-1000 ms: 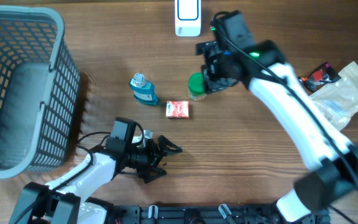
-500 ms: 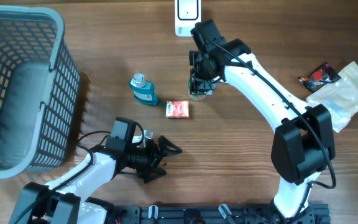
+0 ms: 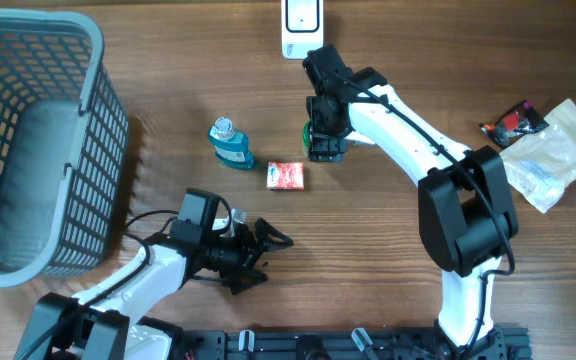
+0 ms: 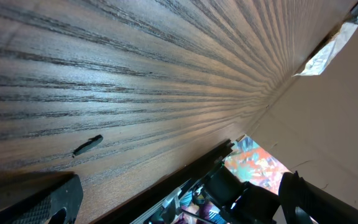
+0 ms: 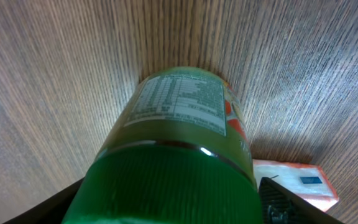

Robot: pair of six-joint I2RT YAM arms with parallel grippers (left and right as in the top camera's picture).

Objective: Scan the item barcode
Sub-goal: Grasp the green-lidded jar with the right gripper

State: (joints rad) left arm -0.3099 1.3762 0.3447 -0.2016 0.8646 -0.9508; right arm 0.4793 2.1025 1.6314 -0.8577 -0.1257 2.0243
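Wooden table: brown, grained surface. Grey mesh basket at the left edge, open side up, partly cut off by the frame. Blue bottle near the table's middle, pale cap toward the upper left; whether it stands or lies cannot be told. Small red packet flat on the wood, near the bottle and apart from it; its corner also shows in the right wrist view. Clear plastic bag, crumpled, at the right edge; black and red packet just beside its upper left.
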